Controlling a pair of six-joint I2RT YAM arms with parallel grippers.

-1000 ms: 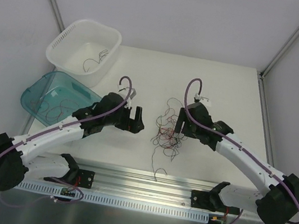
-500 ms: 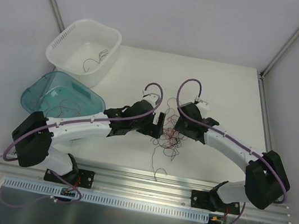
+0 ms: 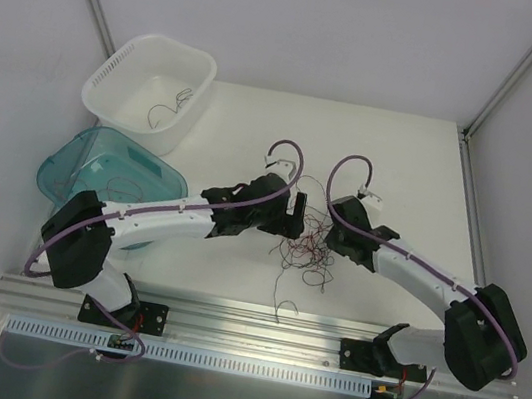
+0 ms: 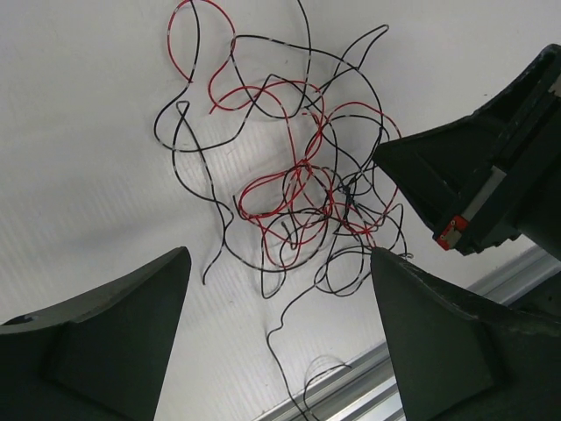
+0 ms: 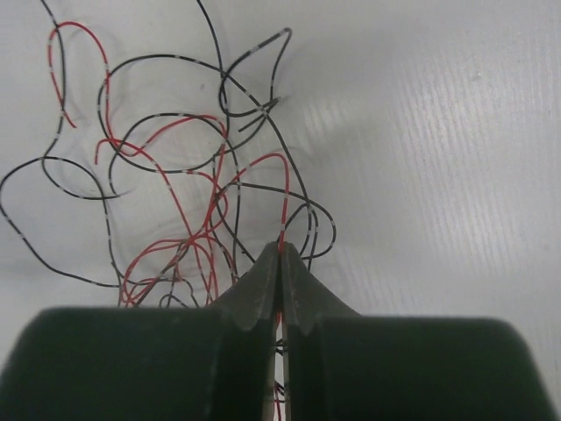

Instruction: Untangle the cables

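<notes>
Red and black hair-thin cables (image 4: 298, 193) lie tangled on the white table (image 3: 404, 161) between both arms. The right fingers (image 5: 280, 263) have just snapped shut on a red strand. The left fingers (image 3: 291, 226) have swung in above the knot, wide open and empty, so pulling apart can begin.

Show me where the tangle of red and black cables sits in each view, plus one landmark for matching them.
Top external: cables at the centre of the table.
Left wrist: cables fill the middle of the picture.
Right wrist: cables left of centre, one red strand entering the shut right gripper.
Shared landmark: right gripper, beside the tangle from above, at right in the left wrist view.
</notes>
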